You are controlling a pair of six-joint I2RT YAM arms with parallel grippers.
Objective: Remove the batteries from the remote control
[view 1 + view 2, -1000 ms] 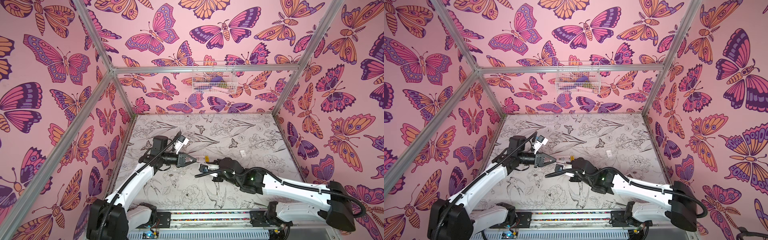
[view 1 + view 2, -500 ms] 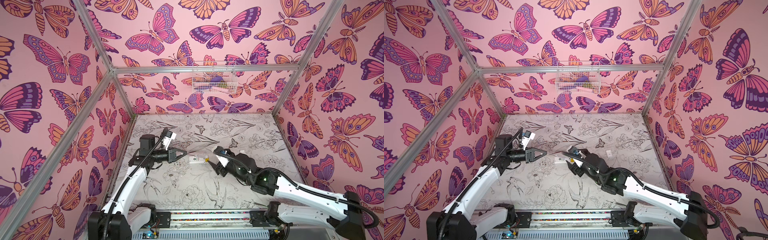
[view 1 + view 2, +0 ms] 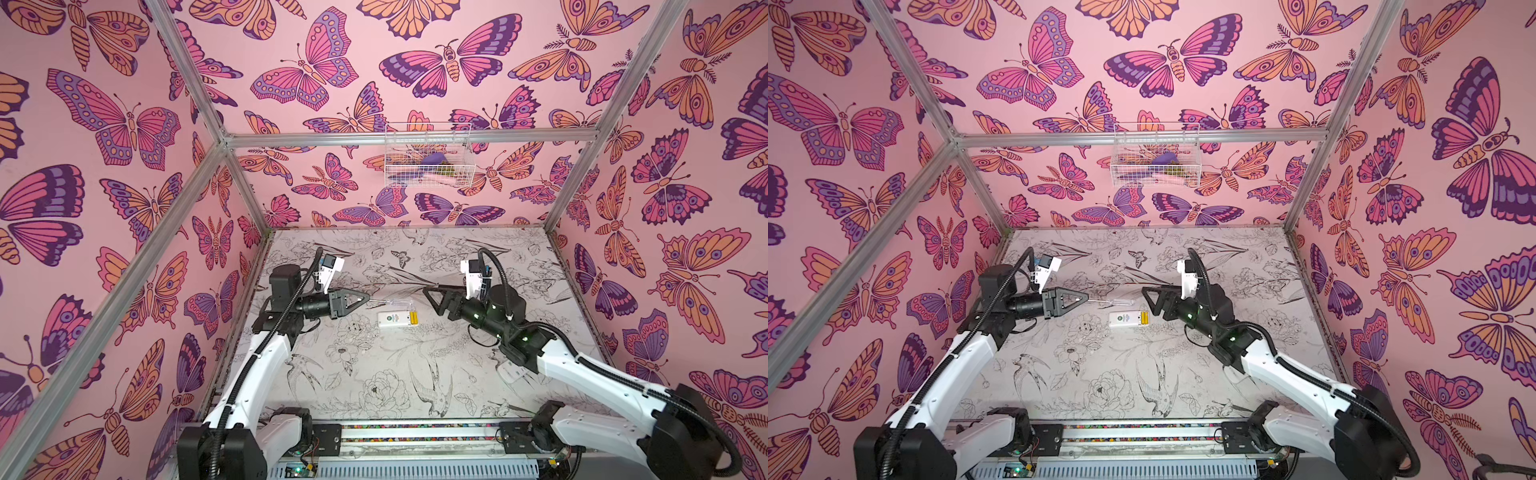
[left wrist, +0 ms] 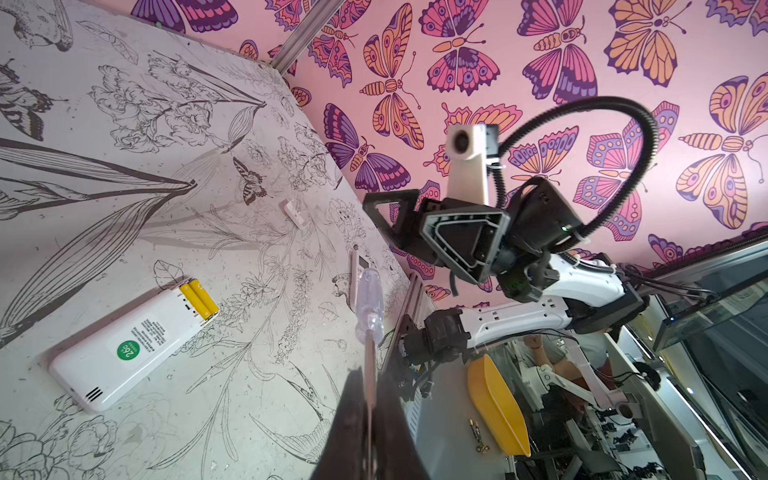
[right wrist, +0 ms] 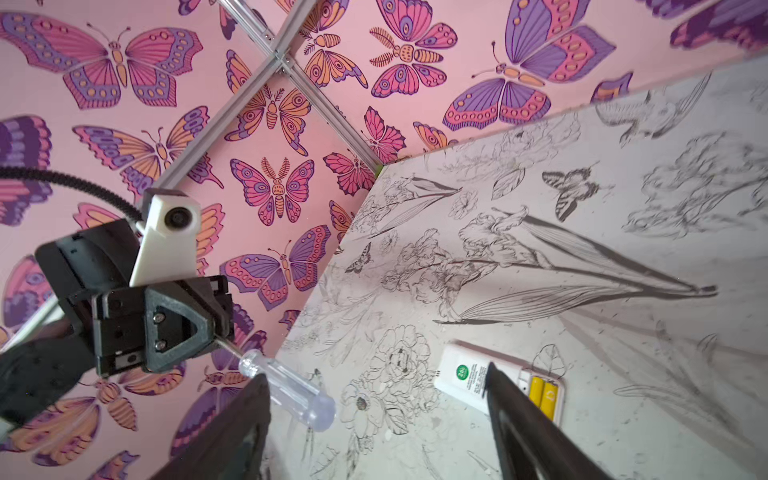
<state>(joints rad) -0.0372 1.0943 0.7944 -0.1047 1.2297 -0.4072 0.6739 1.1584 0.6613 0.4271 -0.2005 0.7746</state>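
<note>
Two slim yellow cylindrical batteries (image 3: 412, 318) (image 4: 199, 299) lie side by side in the uncovered compartment at one end of a white rectangular plastic remote control (image 3: 395, 320) (image 4: 124, 345). The remote lies flat, back up, near the middle of the desk (image 3: 374, 374), which is covered in black-and-white flower drawings.

The left claw (image 3: 368, 300) is clamped on the thin metal shaft of a single screwdriver with a clear plastic handle (image 3: 392, 302) (image 5: 291, 390). The tool juts out level above the desk, its handle pointing toward the right arm and hanging just behind the remote. The right claw (image 3: 427, 294) is spread wide with nothing in it, raised off the desk just to the right of the battery end. Nothing covers the batteries.

One small white rectangular cover (image 4: 297, 212) lies farther back on the desk. A second white remote with a small screen (image 4: 355, 266) lies near the desk's right edge, partly hidden by the screwdriver handle in the left wrist view. One white wire basket (image 3: 428, 158) hangs on the back wall, holding something purple.

A round green sticker on the first remote reads "26"; the print beside it is too small to read.
</note>
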